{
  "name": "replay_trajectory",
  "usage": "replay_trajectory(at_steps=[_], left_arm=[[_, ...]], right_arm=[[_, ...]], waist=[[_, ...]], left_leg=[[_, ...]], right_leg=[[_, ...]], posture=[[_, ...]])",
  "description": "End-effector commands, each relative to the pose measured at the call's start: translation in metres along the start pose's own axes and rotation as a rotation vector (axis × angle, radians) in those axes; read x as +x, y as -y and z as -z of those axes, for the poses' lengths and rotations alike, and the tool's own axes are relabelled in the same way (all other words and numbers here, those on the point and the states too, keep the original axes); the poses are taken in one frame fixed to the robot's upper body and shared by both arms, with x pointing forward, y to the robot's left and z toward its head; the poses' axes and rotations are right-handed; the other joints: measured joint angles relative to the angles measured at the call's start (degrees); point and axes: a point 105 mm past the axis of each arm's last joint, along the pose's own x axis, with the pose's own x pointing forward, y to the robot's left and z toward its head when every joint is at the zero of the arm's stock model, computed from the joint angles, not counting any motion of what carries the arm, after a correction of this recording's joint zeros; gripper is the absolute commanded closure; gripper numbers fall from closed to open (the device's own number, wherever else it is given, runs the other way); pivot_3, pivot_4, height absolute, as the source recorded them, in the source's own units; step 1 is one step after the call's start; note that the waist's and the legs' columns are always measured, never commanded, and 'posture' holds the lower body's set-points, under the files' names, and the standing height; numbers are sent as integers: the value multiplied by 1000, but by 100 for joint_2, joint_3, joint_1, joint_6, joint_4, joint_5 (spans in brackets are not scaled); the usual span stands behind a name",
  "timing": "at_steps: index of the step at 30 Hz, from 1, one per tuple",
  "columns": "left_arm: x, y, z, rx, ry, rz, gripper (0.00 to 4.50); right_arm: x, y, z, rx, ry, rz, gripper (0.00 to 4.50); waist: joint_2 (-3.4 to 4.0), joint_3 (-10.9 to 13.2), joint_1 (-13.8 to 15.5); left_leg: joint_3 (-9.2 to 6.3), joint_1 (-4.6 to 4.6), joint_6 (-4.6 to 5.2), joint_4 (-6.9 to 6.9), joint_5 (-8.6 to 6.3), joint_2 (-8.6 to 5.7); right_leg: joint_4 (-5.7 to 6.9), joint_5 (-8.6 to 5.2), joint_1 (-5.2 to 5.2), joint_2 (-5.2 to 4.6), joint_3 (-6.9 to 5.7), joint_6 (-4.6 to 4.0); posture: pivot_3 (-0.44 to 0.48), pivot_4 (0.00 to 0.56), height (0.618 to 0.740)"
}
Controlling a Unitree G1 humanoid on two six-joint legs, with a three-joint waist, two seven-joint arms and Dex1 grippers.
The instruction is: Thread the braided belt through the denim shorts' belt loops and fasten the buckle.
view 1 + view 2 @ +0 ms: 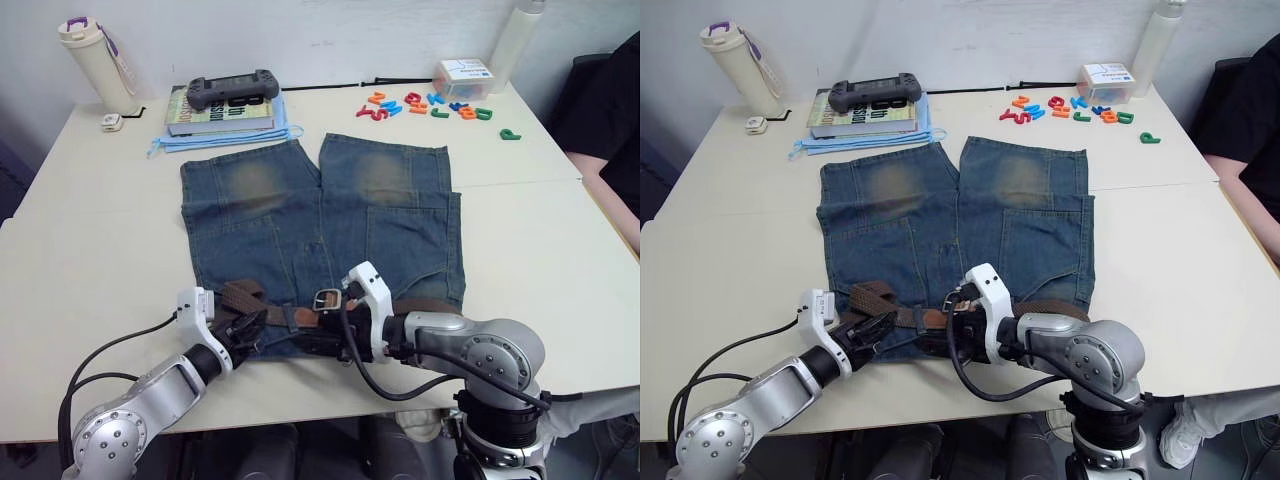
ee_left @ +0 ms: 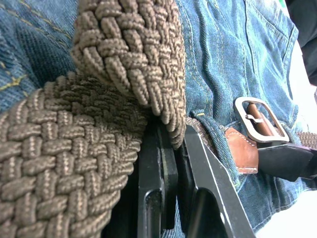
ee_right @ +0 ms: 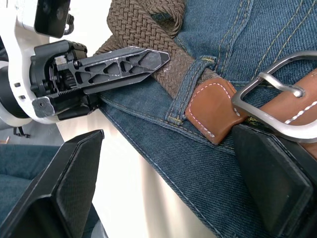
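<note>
Fingers (image 2: 158, 168) of our left gripper (image 1: 243, 327) are pinched together on the belt (image 2: 74, 148) — the braided strap bulges and folds over them in the left wrist view, at the left end of the waistband. Our right gripper (image 3: 163, 193) stands with its jaws wide apart, one pad above the bare table (image 1: 90, 220) just off the waistband edge, the other pad lying against the tan leather beneath the buckle (image 3: 282, 106). We see the shorts (image 1: 320, 220) spread flat in the middle of the table, waistband toward us and legs pointing away, yellowish patches on both legs. Along the waistband the belt passes under one loop (image 3: 190, 87), and its tan end piece comes out just beside that loop, touching the silver buckle. Brown strap also shows to the right of our right gripper, running along the waistband. At the far side of the table lie a book (image 1: 220, 113) with a game controller (image 1: 233, 90) on top, a cream bottle (image 1: 95, 62) at the left corner, and coloured plastic letters (image 1: 420, 105) — well apart from the shorts.
</note>
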Motion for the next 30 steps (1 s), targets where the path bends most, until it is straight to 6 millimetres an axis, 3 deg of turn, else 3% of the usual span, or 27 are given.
replay_trajectory(at_steps=[1,15,22,30], left_arm=[[4,16,6,26,-34,88,4500],[15,33,3,52,-54,238,4500],[15,36,7,83,-77,267,4500],[8,38,12,117,-96,306,4500]], right_arm=[[-6,-13,-9,-28,56,-57,62],[-28,-2,-4,-13,101,29,62],[-25,-1,-3,43,133,25,62],[-24,-6,14,196,157,-63,62]], waist=[[0,0,5],[0,0,24],[0,1,19],[0,1,19]], left_leg=[[0,0,0,0,0,1],[-1,-2,1,0,-1,-3],[-1,-2,1,-1,-1,0],[-2,-2,0,-2,-1,3]], right_leg=[[0,0,0,1,0,-1],[-2,0,1,3,-2,-1],[-2,0,-1,2,-2,-1],[-2,0,0,2,-2,-2]], posture=[[0,150,730],[0,150,730],[0,150,730],[0,150,730]])
